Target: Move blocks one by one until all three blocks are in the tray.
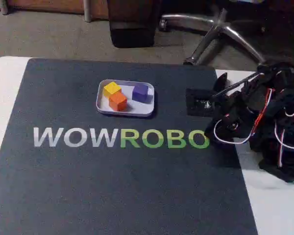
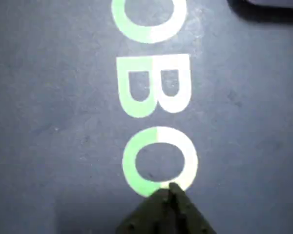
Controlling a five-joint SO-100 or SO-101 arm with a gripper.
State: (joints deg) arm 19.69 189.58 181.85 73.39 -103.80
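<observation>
The end effector [image 2: 169, 191] is being seen in the wrist view as a dark wedge at the bottom edge, its two fingers pressed together to a point with nothing between them; it is being held low over the last green-and-white O of the mat lettering. In the fixed view the folded arm [image 1: 257, 117] is being parked at the right side of the mat, well apart from the tray [image 1: 102, 106].

All three blocks are lying inside the tray: the yellow block [image 1: 111, 88] at the back left, the orange block [image 1: 118, 101] touching it in front, the purple block [image 1: 140, 92] to the right. The task is therefore being judged complete; what remains is being judged as a quiet rest pose, with the arm being kept clear of the tray so that nothing is being knocked out.

The dark mat [image 1: 88, 186] on the white tabletop [image 1: 5, 78] is being read as "WOWROBO", white letters then green; in the wrist view only "OBO" is being shown.
</observation>
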